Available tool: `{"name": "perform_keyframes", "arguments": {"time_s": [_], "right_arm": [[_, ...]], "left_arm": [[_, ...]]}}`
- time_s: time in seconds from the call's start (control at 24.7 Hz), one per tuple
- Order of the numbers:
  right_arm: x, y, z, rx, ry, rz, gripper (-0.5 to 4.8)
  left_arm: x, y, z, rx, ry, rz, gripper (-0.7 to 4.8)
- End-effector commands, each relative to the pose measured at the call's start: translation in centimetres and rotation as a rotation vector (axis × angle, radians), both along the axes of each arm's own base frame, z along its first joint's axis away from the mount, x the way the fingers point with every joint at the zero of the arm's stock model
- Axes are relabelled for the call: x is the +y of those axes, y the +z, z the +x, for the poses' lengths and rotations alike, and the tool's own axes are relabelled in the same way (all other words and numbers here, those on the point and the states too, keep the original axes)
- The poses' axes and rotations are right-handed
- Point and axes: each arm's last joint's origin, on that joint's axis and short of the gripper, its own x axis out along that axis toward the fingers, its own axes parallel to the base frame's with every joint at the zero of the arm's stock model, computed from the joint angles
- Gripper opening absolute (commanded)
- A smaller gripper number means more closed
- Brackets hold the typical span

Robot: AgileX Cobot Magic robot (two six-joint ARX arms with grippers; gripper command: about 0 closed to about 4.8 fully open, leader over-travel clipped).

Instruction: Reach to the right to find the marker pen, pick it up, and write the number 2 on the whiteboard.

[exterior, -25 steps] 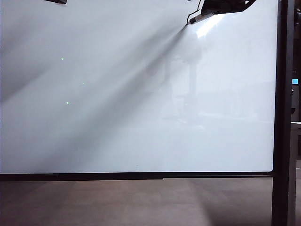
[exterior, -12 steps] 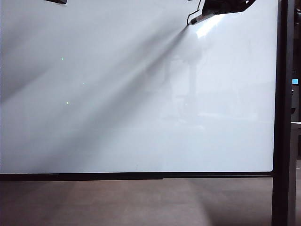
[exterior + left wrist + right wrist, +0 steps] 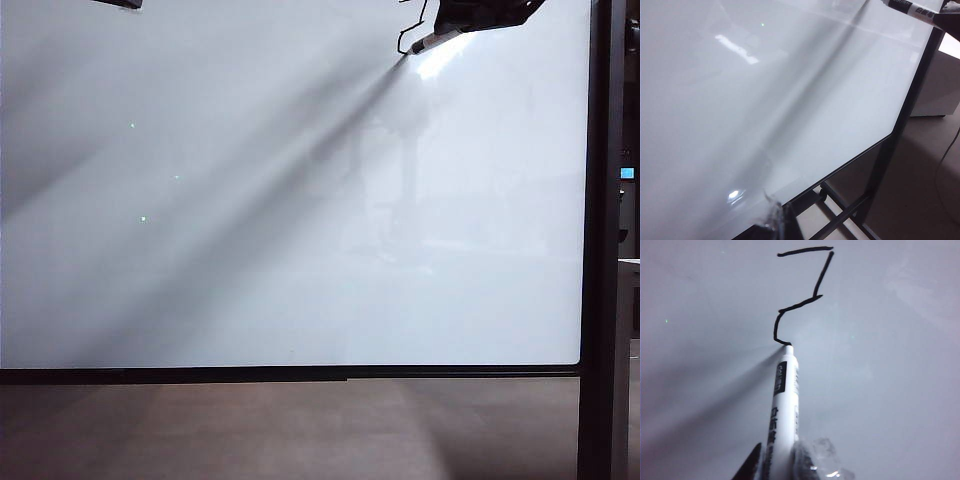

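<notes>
Right pincer (image 3: 777, 462) clamped on marker pen (image 3: 782, 400); tip touching whiteboard (image 3: 880, 390)

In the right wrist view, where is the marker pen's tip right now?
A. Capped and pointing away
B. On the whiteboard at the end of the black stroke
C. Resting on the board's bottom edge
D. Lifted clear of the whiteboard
B: the marker pen, held in the right end effector, meets the whiteboard where the black stroke ends.

Dim, soft img, glare patch on whiteboard (image 3: 300, 250) top right, long diag shadow streaks
</notes>
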Motion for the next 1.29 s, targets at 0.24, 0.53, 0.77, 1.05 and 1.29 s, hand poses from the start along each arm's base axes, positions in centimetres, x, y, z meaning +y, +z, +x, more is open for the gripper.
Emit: {"name": "perform_keyframes", "arguments": {"time_s": [0.24, 0.53, 0.77, 1.05, 1.29], "right_arm": [[-0.33, 0.17, 0.11, -0.012, -0.077, 0.007, -0.01], [-0.39, 0.19, 0.12, -0.013, -0.097, 0.008, -0.01], [-0.46, 0.19, 0.13, -0.013, -0.123, 0.008, -0.01], [-0.52, 0.19, 0.13, -0.013, -0.144, 0.008, -0.01], [-0.52, 0.25, 0.12, -0.017, -0.143, 0.011, -0.01]], "left_arm": [[0.0, 0.43, -0.08, -0.023, -0.006, -0.005, -0.05], [0.0, 0.43, -0.08, -0.023, -0.006, -0.005, -0.05], [0.0, 0.42, -0.08, -0.022, -0.006, -0.005, -0.05], [0.0, 0.43, -0.08, -0.023, -0.006, -0.005, -0.05], [0.0, 0.43, -0.08, -0.023, -0.006, -0.004, -0.05]]}}
